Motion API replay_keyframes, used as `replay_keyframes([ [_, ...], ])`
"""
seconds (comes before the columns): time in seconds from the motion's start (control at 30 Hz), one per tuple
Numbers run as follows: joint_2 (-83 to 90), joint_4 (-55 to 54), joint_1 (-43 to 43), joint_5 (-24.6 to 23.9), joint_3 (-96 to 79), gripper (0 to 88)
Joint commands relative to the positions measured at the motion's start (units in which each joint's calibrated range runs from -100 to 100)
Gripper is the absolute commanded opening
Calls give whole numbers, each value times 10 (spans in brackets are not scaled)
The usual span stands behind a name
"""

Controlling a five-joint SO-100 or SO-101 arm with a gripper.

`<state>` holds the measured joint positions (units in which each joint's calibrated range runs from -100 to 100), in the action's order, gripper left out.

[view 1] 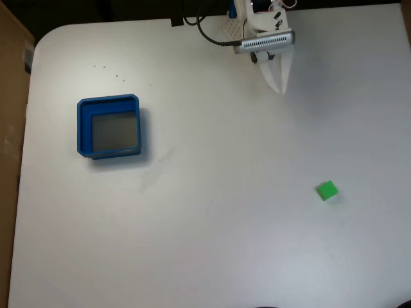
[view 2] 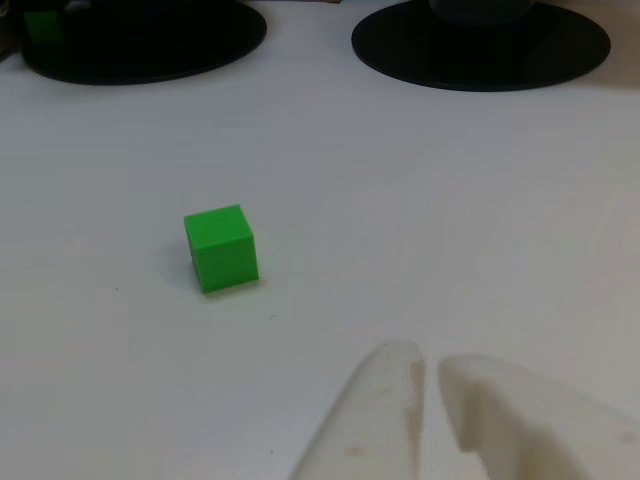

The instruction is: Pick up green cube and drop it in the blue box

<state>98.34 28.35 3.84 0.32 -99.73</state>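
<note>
The green cube [view 1: 327, 190] lies alone on the white table, toward the lower right in the fixed view. The other view shows the cube [view 2: 221, 248] left of centre, well ahead of my white gripper [view 2: 428, 372], whose fingertips stand almost together with nothing between them. In the fixed view my gripper [view 1: 279, 88] hangs near the table's far edge, tilted nearly level, far above the cube in the picture. The blue box [view 1: 83, 129] sits at the left, with its grey floor bare.
A black cable [view 1: 209, 35] runs along the far edge beside the arm's base. Two black round bases [view 2: 480, 50] stand beyond the cube in the other view. A brown cardboard surface [view 1: 11, 70] borders the table's left side.
</note>
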Motion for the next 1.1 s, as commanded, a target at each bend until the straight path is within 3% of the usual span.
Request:
replay_keyframes([
  [0.0,6,2,-2,0,-1,5],
  [0.7,6,2,4,0,-2,5],
  [1.07,7,2,67,0,-2,5],
])
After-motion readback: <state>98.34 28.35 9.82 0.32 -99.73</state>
